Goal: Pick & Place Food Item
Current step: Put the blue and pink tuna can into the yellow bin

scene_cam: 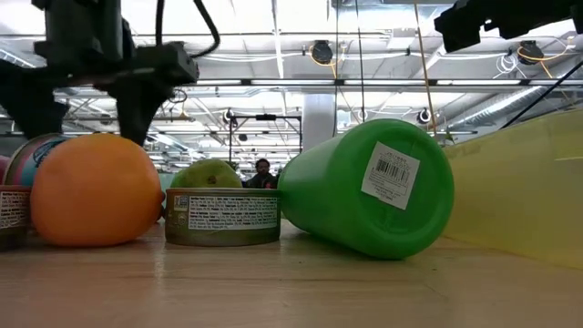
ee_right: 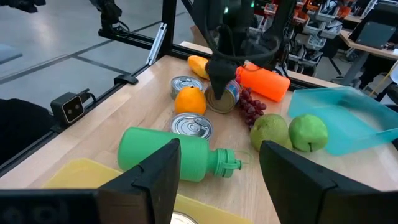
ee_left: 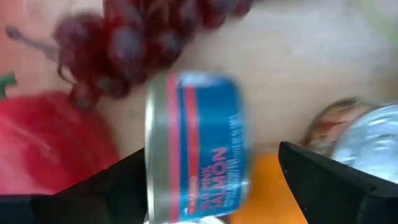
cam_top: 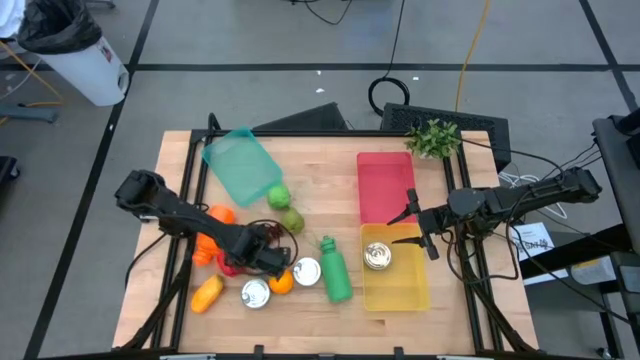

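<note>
Spanning the middle of the scene, the light wooden table (cam_top: 180, 160) carries a yellow plastic tray (cam_top: 400, 285) near the right arm, with a pink tray (cam_top: 383, 185) touching its far edge and a teal bin (cam_top: 238, 165) tilted toward the left. A green plastic bottle (cam_top: 335, 272) lies on its side beside the yellow tray. The right gripper (cam_top: 415, 228) hovers over the yellow tray, above a silver tin (cam_top: 377, 257) lying inside it, its fingers apart and empty. The left gripper (ee_left: 205, 186) sits low among the cluttered food, jaws spread wide around a blue-labelled salmon can (ee_left: 196, 146) standing on edge; whether the pads touch it cannot be told. Purple grapes (ee_left: 134, 37), an orange (cam_top: 281, 283) and two further tins (cam_top: 256, 293) lie close by.
</note>
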`<state>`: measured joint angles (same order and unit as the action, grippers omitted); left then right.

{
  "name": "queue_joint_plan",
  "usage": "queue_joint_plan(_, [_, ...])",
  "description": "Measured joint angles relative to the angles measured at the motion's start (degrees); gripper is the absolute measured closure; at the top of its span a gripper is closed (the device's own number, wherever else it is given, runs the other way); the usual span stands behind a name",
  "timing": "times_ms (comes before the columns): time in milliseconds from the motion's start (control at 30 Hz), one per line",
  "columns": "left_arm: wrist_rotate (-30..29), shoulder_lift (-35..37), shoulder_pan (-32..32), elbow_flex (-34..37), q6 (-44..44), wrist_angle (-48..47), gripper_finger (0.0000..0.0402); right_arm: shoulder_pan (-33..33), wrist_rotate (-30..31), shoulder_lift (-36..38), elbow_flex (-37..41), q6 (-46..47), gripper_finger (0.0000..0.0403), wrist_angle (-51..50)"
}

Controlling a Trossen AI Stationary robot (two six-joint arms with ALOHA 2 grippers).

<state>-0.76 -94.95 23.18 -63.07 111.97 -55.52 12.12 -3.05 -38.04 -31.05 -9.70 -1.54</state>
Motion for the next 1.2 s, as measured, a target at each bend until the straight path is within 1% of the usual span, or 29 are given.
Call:
queue_joint_plan(67, [2.77, -1.32, 0.0, 0.0, 0.24, -1.08, 0.0062, 0.0, 0.0, 0.0, 0.0, 0.0, 0.0199, -0.06])
queue_joint_plan(133, [3.74, -2.52, 0.03, 0.0, -1.03, -1.16, 0.0062, 0.0, 0.0, 0.0, 0.0, 0.0, 0.0197, -0.07])
queue_joint_plan(300, [3.97, -4.5, 0.03, 0.0, -6.77, 0.03, 0.0062, 0.0, 0.0, 0.0, 0.0, 0.0, 0.0196, -0.28])
queue_joint_plan(467, [3.77, -5.08, -0.42, 0.02, -8.19, -0.47, 0.0066, -0.02, 0.0, 0.0, 0.0, 0.0, 0.0195, -0.4])
queue_joint_plan(600, [2.45, -5.08, -0.41, 0.02, -8.13, -0.38, 0.0096, 0.0, 0.0, -0.02, 0.0, 0.41, 0.0195, -0.42])
queue_joint_plan(733, [1.77, -5.08, -0.39, 0.02, -7.98, -0.37, 0.0149, -0.01, 0.0, -0.01, 0.0, 0.46, 0.0195, -0.42])
queue_joint_plan(800, [-0.09, -5.08, -0.39, 0.02, -8.1, -0.31, 0.0178, -0.02, 0.0, -0.02, 0.0, 0.46, 0.0195, -0.42])
queue_joint_plan(867, [-2.48, -5.08, -0.2, 0.02, -9.91, -0.08, 0.0204, -0.01, 0.0, -0.01, 0.0, 0.46, 0.0195, -0.42])
queue_joint_plan(933, [-3.76, -5.05, -0.24, 0.02, -14.09, -0.17, 0.0223, 0.0, 0.0, -0.02, 0.0, 0.46, 0.0195, -0.42])
queue_joint_plan(1033, [-3.59, -4.2, -1.34, 0.04, -19.39, -2.15, 0.0226, 0.0, 0.0, -0.02, 0.0, 0.67, 0.0195, -0.42])
queue_joint_plan(1200, [-6.45, 0.47, -2.34, -0.53, -21.63, -5.42, 0.0226, -0.02, 0.0, 0.0, 0.0, 1.51, 0.0195, -0.43])
